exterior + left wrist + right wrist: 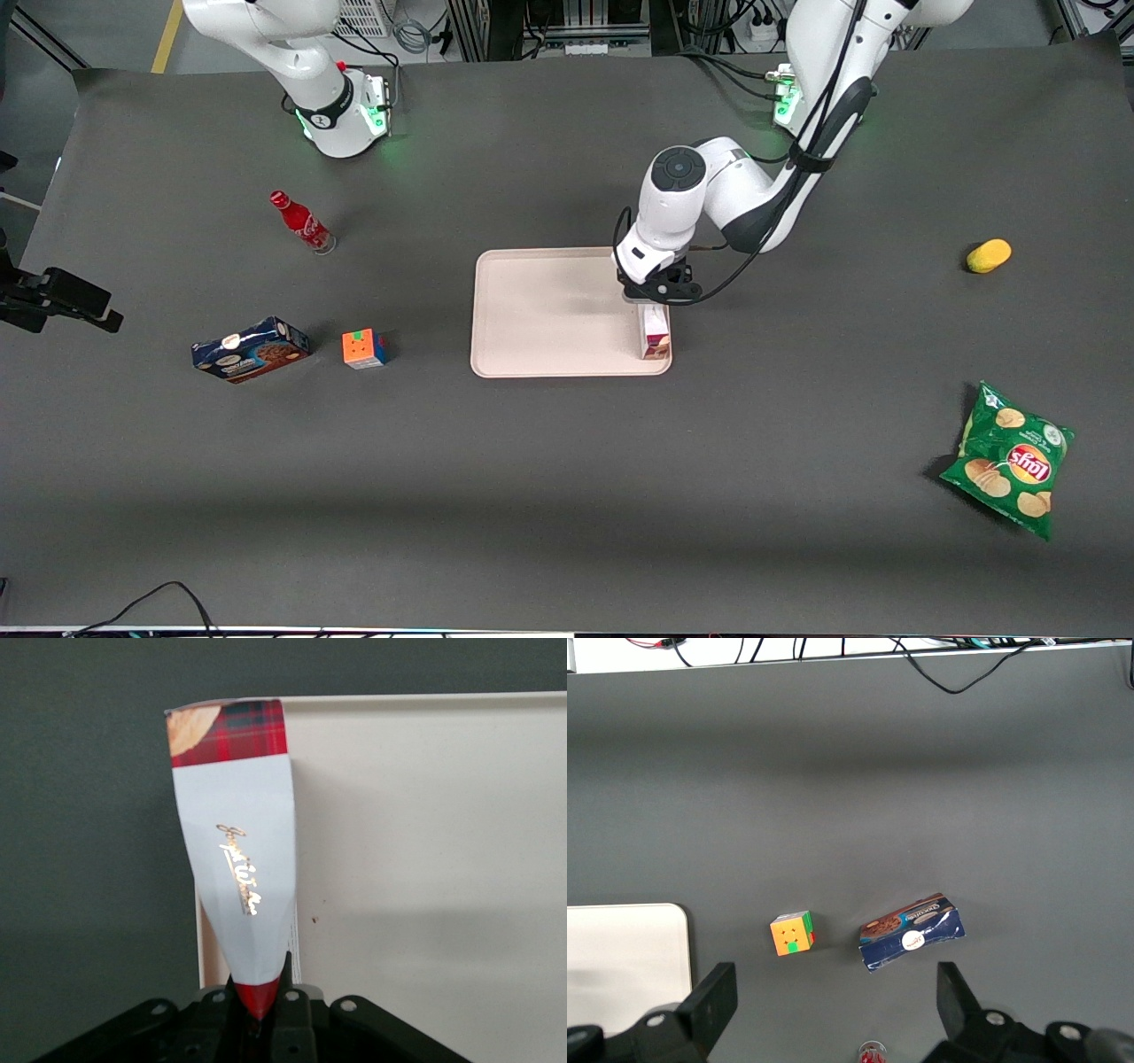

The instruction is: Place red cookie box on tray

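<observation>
The red cookie box (655, 335) lies lengthwise on the tray (549, 312), at the corner nearest the front camera on the working arm's side. My gripper (653, 299) is right above it, shut on the box's sides. In the left wrist view the red cookie box (237, 842) lies stretched out ahead of the gripper (258, 1003), its white panel with gold script facing the camera and its tartan end reaching the tray (425, 859) edge. The black fingers (292, 1014) press on both sides of the red tip.
Toward the parked arm's end lie a blue cookie box (251, 349), a colour cube (364, 348) and a red bottle (303, 222). Toward the working arm's end lie a green chip bag (1010, 459) and a yellow fruit (988, 255). Dark mat surrounds the tray.
</observation>
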Robot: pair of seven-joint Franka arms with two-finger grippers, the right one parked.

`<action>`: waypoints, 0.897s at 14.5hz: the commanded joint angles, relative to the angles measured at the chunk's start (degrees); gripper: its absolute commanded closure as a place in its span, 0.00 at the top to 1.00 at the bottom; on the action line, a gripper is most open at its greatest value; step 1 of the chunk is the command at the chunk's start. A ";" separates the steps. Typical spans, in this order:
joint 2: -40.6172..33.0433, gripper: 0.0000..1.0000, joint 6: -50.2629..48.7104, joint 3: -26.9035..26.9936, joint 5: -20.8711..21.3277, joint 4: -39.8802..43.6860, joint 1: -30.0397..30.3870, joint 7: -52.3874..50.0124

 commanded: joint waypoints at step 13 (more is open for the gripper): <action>-1.39 1.00 -17.90 3.34 2.13 14.97 -0.48 11.89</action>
